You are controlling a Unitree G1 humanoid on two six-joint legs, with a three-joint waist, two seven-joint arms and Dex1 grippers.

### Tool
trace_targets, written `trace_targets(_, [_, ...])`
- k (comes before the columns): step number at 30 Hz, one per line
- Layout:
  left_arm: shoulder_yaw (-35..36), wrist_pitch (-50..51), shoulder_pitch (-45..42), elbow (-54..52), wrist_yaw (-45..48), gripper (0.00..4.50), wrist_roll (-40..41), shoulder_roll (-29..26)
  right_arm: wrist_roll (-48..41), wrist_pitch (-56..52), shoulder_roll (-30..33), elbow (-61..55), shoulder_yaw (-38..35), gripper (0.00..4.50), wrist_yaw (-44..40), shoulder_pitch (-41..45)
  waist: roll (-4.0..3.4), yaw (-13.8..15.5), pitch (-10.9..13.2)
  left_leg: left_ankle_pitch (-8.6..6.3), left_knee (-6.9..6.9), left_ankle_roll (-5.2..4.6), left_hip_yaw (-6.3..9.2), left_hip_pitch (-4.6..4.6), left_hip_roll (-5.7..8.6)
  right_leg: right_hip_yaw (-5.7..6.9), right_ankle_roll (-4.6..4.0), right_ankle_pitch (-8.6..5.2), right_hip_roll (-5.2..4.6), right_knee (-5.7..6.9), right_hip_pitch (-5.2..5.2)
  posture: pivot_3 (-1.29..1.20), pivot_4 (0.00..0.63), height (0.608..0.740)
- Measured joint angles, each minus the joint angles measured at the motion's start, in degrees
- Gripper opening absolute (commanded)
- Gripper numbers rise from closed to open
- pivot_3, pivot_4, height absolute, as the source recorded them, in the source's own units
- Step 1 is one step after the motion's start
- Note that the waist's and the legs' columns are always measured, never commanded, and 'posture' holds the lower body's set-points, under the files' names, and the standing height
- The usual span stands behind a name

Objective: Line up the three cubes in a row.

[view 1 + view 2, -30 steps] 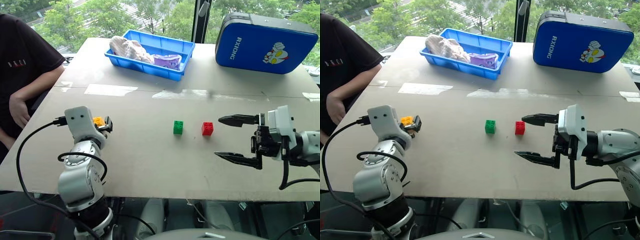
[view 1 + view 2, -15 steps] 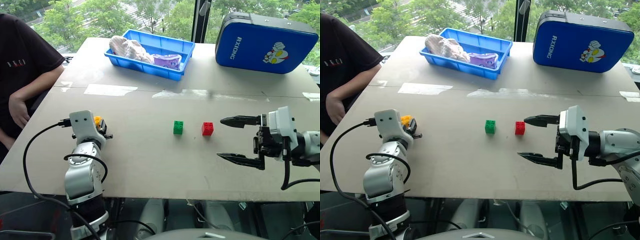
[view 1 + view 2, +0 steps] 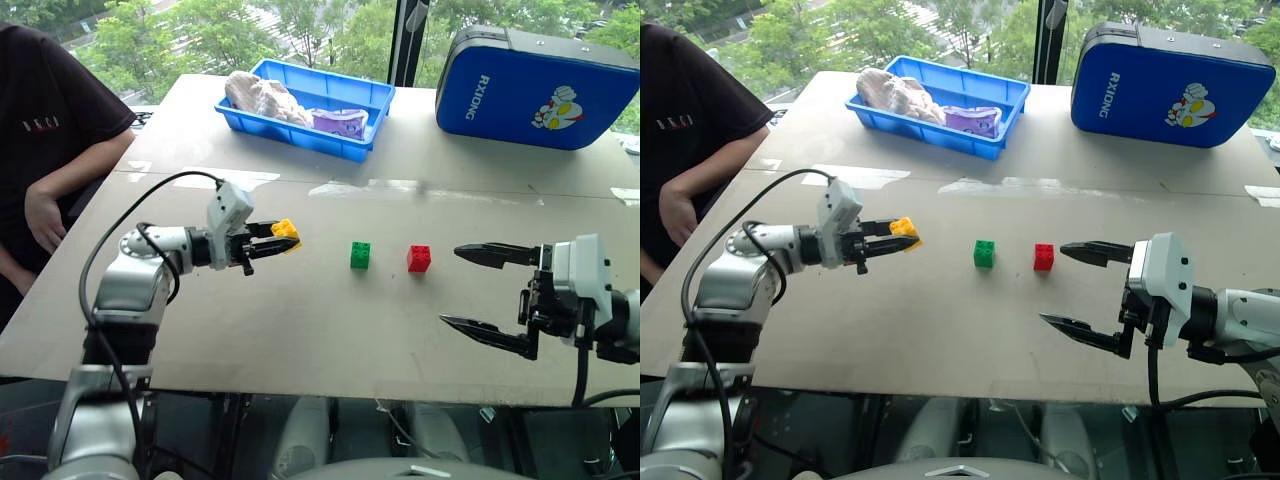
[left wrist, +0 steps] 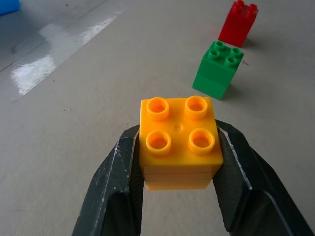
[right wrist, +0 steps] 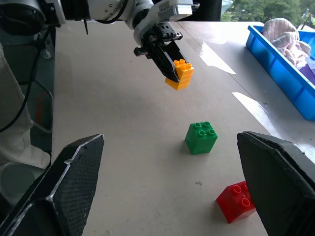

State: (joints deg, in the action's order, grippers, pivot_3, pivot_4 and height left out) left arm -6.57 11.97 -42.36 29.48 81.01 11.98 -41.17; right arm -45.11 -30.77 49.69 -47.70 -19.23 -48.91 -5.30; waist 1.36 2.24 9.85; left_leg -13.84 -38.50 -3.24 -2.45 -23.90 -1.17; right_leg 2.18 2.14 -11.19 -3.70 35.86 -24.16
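My left gripper (image 3: 281, 238) is shut on the yellow cube (image 3: 286, 231) and holds it just above the table, left of the other two. In the left wrist view the yellow cube (image 4: 179, 141) sits studs-up between the two black fingers (image 4: 116, 187). The green cube (image 3: 360, 255) and the red cube (image 3: 419, 259) stand side by side on the table's middle, a small gap between them. My right gripper (image 3: 479, 292) is open and empty, hovering to the right of the red cube. The green cube (image 5: 201, 137) and red cube (image 5: 236, 201) lie between its fingers' lines in the right wrist view.
A blue tray (image 3: 300, 135) with pale and purple cloth bundles stands at the back. A blue case (image 3: 540, 90) lies at the back right. A person in a dark shirt (image 3: 50, 130) sits at the table's left side. A tape strip (image 3: 200, 178) crosses the table.
My left arm has swung from near the table's front left edge out toward the middle, carrying the yellow cube to the right. The right gripper stays open in about the same spot.
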Motion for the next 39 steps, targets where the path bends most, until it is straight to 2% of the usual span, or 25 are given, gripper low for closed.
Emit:
trace_targets(6, [-5.5,-13.8,-9.7,19.9,8.8,1.31,-6.2,5.1,0.7,-0.1,-0.3,-1.9,-0.2,4.47,2.8,-1.9,0.02,-0.3,0.0,-0.16,0.00,-0.25,-0.28,-0.07,0.00,-0.22,0.08,-0.04,0.02,-0.02,-0.09,0.00,0.150,0.740])
trace_targets(9, [-6.2,-16.2,-11.2,23.3,10.2,1.31,-6.4,5.9,0.9,-0.1,-0.4,-2.4,-0.2,4.47,3.8,-1.9,0.06,-0.3,0.0,-0.16,0.00,-0.26,-0.26,-0.09,-0.01,-0.22,0.10,-0.05,0.03,-0.02,-0.10,0.00,0.150,0.740])
trace_targets(17, [-7.2,-19.1,-12.6,26.6,11.2,1.31,-6.4,7.8,0.8,-0.2,-0.4,-3.9,-0.2,4.47,6.1,-2.2,0.06,-0.2,0.0,-0.16,-0.07,-0.26,-0.23,-0.08,-0.02,-0.23,0.11,-0.05,0.02,0.02,-0.08,0.00,0.150,0.740])
trace_targets(39, [-7.3,-25.6,-13.9,31.9,11.3,1.31,-7.6,7.2,0.8,-0.2,0.2,-3.4,-2.9,4.47,5.5,-5.1,0.08,-0.2,0.0,-0.16,-0.08,-0.27,-0.24,-0.06,-0.02,-0.23,0.11,-0.03,0.04,0.05,-0.07,0.00,0.150,0.740])
